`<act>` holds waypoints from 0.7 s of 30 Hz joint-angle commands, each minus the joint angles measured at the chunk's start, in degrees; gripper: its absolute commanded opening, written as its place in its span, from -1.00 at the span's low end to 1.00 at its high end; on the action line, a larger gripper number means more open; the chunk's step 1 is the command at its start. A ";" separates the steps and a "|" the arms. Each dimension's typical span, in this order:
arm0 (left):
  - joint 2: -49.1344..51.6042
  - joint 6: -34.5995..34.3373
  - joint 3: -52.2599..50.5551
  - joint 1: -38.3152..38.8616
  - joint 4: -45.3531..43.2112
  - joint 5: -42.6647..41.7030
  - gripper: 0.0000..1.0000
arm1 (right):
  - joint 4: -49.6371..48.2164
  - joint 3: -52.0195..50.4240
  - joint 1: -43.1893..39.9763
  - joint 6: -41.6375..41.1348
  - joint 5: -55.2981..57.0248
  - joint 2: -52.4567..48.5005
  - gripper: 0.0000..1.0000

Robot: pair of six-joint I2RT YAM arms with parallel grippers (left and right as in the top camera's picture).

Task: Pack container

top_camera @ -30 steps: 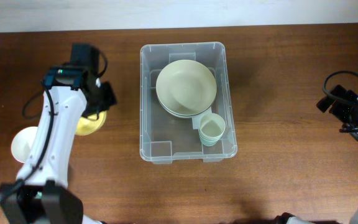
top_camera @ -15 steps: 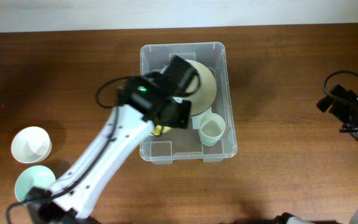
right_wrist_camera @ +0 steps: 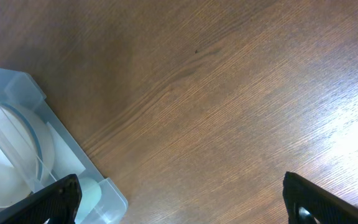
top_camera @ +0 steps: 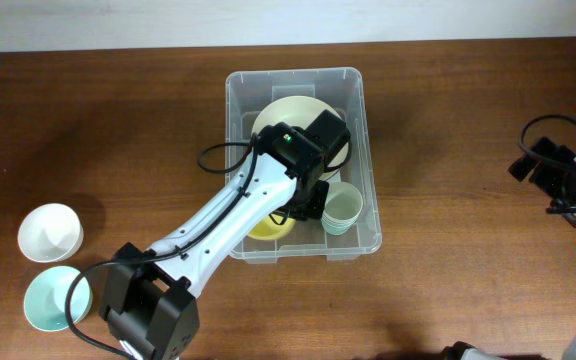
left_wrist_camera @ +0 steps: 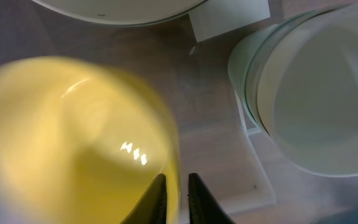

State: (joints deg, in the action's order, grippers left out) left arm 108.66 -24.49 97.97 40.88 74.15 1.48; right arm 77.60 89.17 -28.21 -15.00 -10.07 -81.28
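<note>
The clear plastic container (top_camera: 368,170) stands mid-table. Inside it are stacked cream bowls (top_camera: 288,112) at the back and pale green cups (top_camera: 342,208) at the front right. My left gripper (top_camera: 303,205) reaches into the container's front left and is opening to let go of the rim of a yellow bowl (top_camera: 265,228), low over the container's floor. In the left wrist view my fingers (left_wrist_camera: 176,198) are parting at the yellow bowl's rim (left_wrist_camera: 73,143), with the cups (left_wrist_camera: 309,99) to the right. My right gripper (top_camera: 568,185) is open and empty at the table's right edge; its view shows a container corner (right_wrist_camera: 36,155).
A white bowl (top_camera: 50,231) and a light teal bowl (top_camera: 56,298) sit on the wooden table at the front left. A white label (left_wrist_camera: 229,18) lies on the container's base.
My left arm has carried the yellow bowl from the table's left side into the container and lowered it to the front left. The right arm has not moved.
</note>
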 commanded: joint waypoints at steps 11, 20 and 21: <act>-9.46 -1.49 2.62 -9.14 2.78 6.21 -0.49 | -0.02 0.17 -0.26 0.81 -0.31 0.13 0.98; -15.61 -2.91 0.70 -46.97 1.81 7.98 0.17 | -0.07 0.17 -0.26 0.81 -0.31 0.13 0.97; -14.67 -2.91 -0.44 -49.46 1.11 7.93 0.17 | -0.07 0.17 -0.26 0.81 -0.31 0.13 0.98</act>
State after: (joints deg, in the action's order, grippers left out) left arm 91.37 -27.07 100.07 -1.69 76.29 8.95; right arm 77.58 89.17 -28.21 -14.72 -10.07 -81.28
